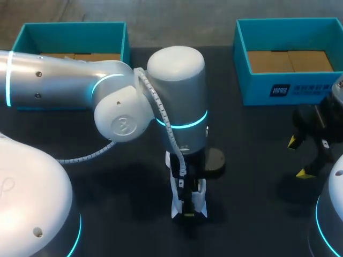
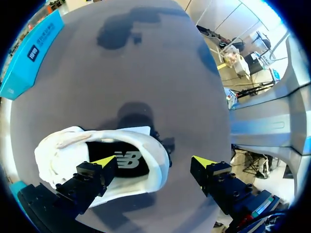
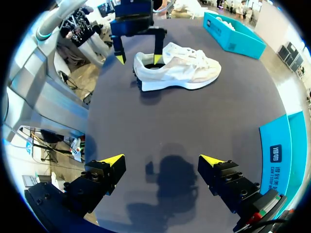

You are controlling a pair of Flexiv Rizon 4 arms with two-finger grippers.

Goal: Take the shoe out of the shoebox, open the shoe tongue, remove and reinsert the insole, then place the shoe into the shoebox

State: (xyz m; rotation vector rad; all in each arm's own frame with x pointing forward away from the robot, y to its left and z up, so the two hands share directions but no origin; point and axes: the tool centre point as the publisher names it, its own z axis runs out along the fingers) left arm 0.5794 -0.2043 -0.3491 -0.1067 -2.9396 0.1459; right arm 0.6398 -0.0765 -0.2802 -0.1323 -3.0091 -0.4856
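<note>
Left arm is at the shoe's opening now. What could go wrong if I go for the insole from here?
1. The left gripper straddles the heel wall of the shoe, with one of its fingers inside over the insole and one outside. Closing could pinch the wall, not the insole.
2. The right gripper hangs open over bare table, away from the shoe. Nothing holds the shoe down, so it may lift with any pull.

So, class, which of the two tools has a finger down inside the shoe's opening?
The left tool: one finger sits in the white shoe's opening, the other outside it. The right tool hangs over bare table.
</note>
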